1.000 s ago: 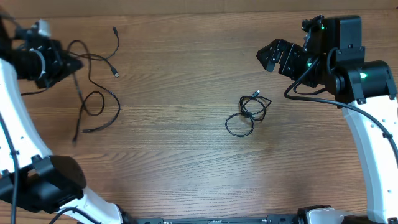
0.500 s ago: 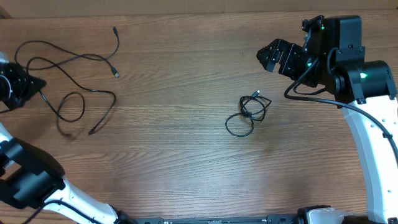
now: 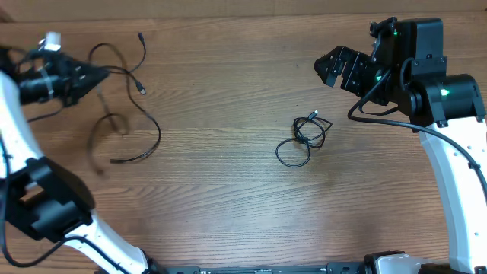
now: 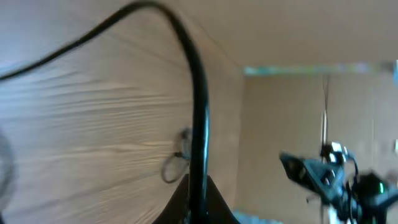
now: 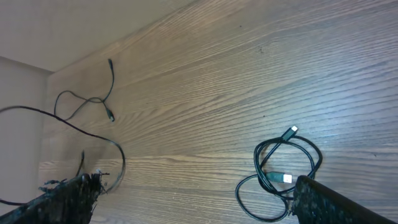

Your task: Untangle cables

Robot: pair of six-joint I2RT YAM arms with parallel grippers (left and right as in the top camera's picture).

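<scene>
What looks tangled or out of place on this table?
Nothing looks spilled or broken. The small cable mid-table is bunched into tight, overlapping loops. The long cable on the left sprawls in loose curves, with one stretch pinched in the left gripper.

The overhead view looks straight down on the desk (image 3: 228, 190); the wrist views look down at it aslant from well above, both catching the coil (image 3: 307, 134).
</scene>
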